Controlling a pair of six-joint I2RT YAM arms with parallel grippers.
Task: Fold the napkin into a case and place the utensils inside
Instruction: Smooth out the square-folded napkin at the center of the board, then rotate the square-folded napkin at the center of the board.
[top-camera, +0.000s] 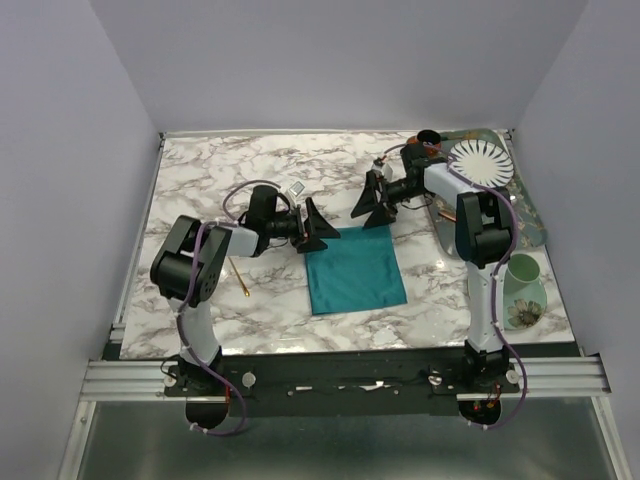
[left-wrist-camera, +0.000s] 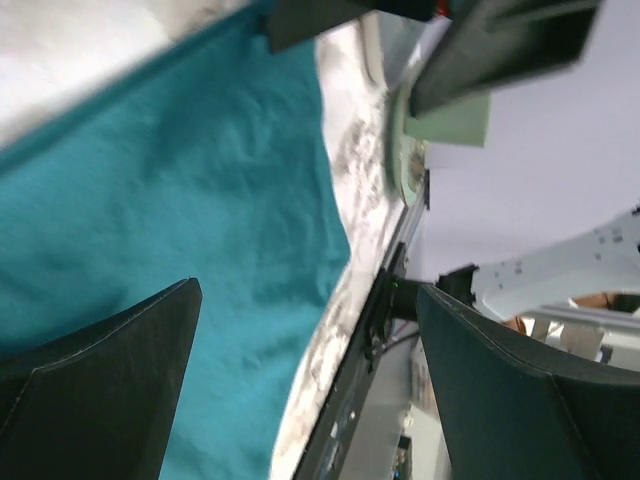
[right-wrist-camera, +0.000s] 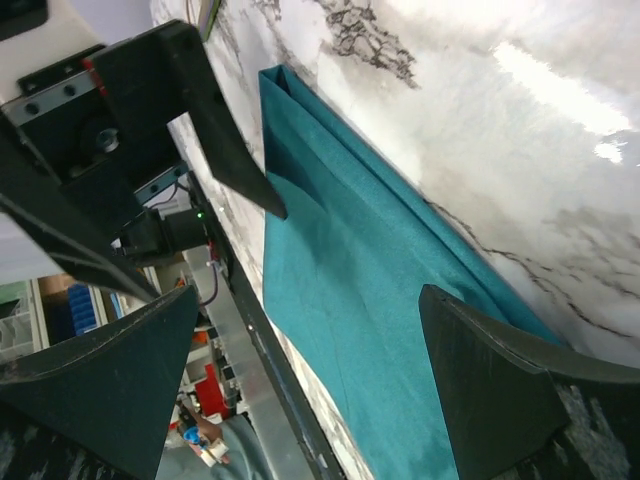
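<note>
The teal napkin (top-camera: 355, 270) lies flat in the middle of the table, folded to a rectangle with a doubled far edge, and also shows in the right wrist view (right-wrist-camera: 370, 300). My left gripper (top-camera: 315, 228) is open and empty just above its far left corner; the cloth fills about half of the left wrist view (left-wrist-camera: 180, 200). My right gripper (top-camera: 375, 200) is open and empty above the far right corner. A thin gold utensil (top-camera: 241, 277) lies on the marble left of the napkin. I cannot make out the purple utensil.
A white striped plate (top-camera: 482, 162), a dark cup (top-camera: 427, 140) and copper-pink sticks (top-camera: 437, 213) are at the far right on a green tray (top-camera: 525, 215). A pale green dish (top-camera: 523, 290) stands near right. A small shiny part sits on the left gripper.
</note>
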